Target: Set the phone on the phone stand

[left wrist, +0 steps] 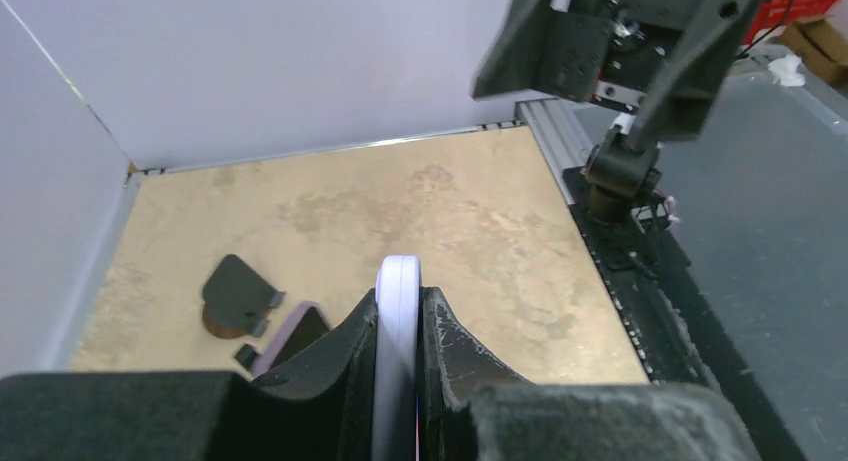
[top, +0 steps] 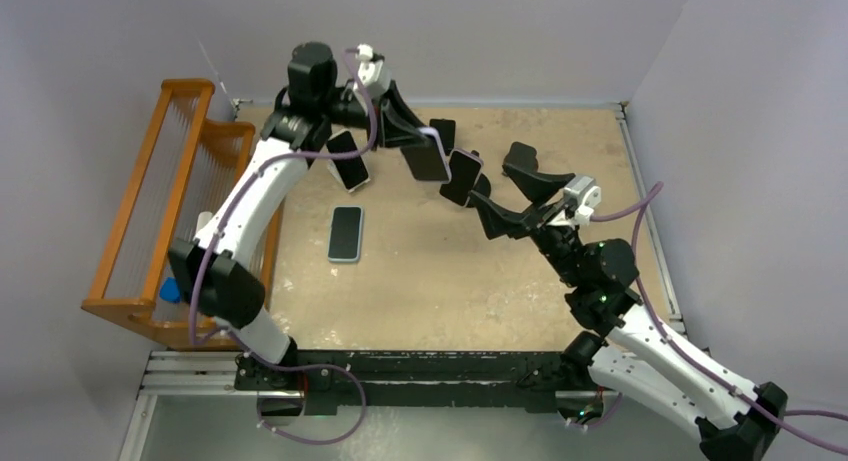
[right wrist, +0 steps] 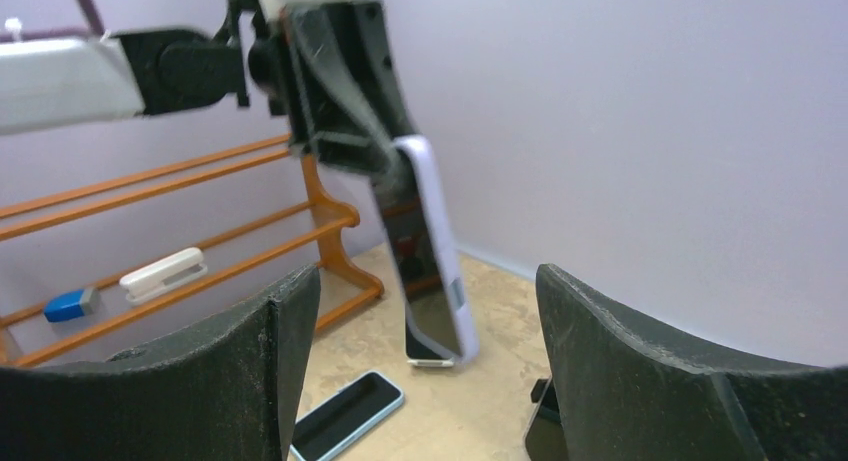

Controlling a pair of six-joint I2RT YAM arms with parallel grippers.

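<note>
White case, dark glass: the phone [right wrist: 435,271] hangs in the air over the back of the worktop [left wrist: 450,211]. The left hand [left wrist: 399,316] pinches it near its top end, one finger on each flat face. The low end of the phone points down and is free. The right hand [top: 493,179] is spread wide with nothing in it, and it is close to the phone.

The dark phone stand [left wrist: 238,293] sits on the worktop, below the held phone and a little to one side. Nothing is on it. Another phone in a pale purple case [left wrist: 292,336] is just beside the stand. A phone in a blue case [top: 345,233] lies flat, nearer the arms.

I think the step now is to bring the held phone down to the stand. To do it well, the left hand should hold tight and go slowly. The low end should meet the little lip at the foot of the stand, and the back should lean on the plate. Do not bump the purple phone. Let go only when the phone rests by itself.
</note>
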